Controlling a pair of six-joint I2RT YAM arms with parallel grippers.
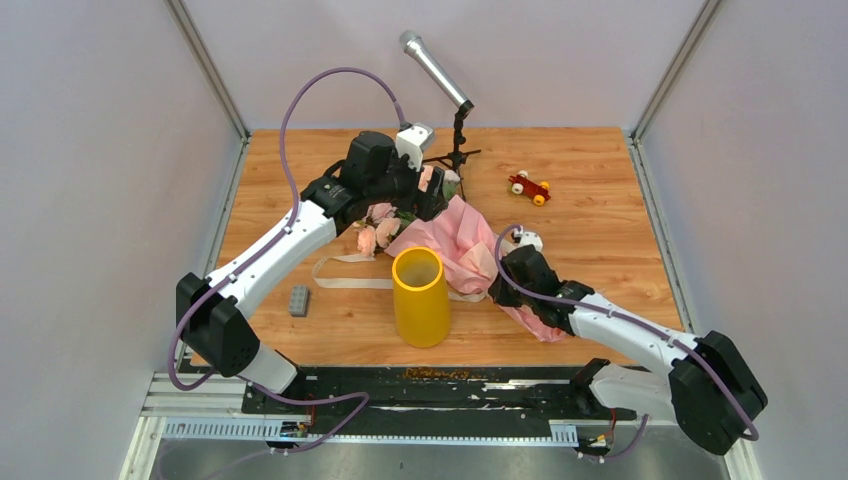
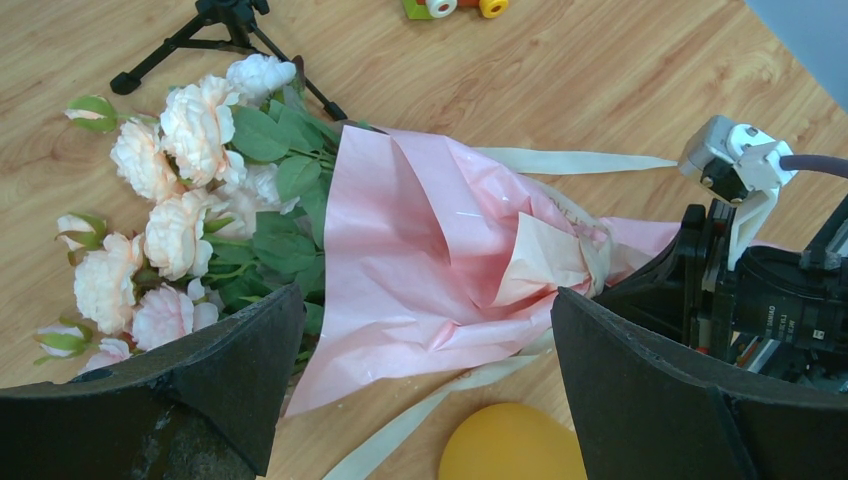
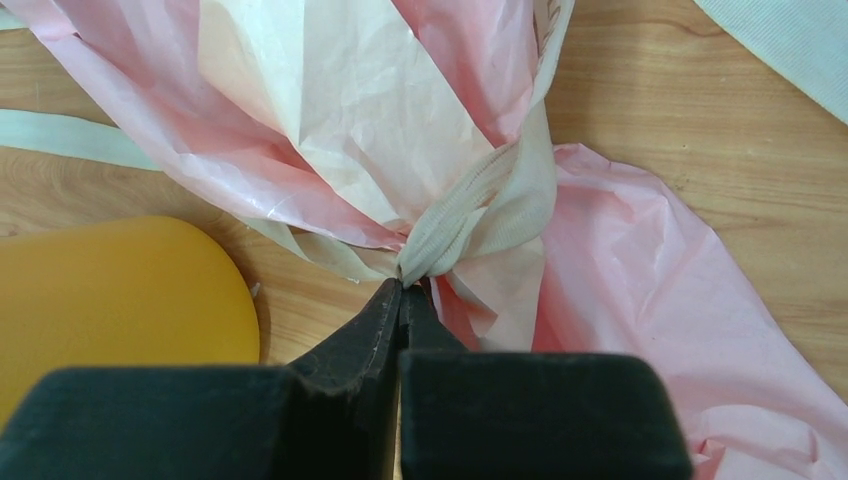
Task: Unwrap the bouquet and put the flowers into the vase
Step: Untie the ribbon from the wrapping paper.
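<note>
Pinching ribbon point(image 3: 470, 215): right tool point(image 3: 402, 290) | left tool point(image 2: 425, 300) open above flowers point(image 2: 180, 200) | vase point(image 1: 420, 295) beside bouquet point(image 1: 455, 240)

Left end effector point(image 2: 425, 305) reaches toward one o'clock, jaws spread wide; right end effector point(image 3: 403, 290) points toward ten o'clock, clamped closed.

Stems of the flowers point(image 2: 180, 230) unseen inside pink paper point(image 2: 420, 250); vase point(image 2: 512, 445) cropped in wrist views.

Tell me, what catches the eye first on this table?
A pink-paper bouquet lies across the middle of the wooden table, its peach roses spilling out at the far-left end. Nearer the arms stands a tall yellow vase. The right pincer is shut on the bouquet's beige ribbon at its knot.
</note>
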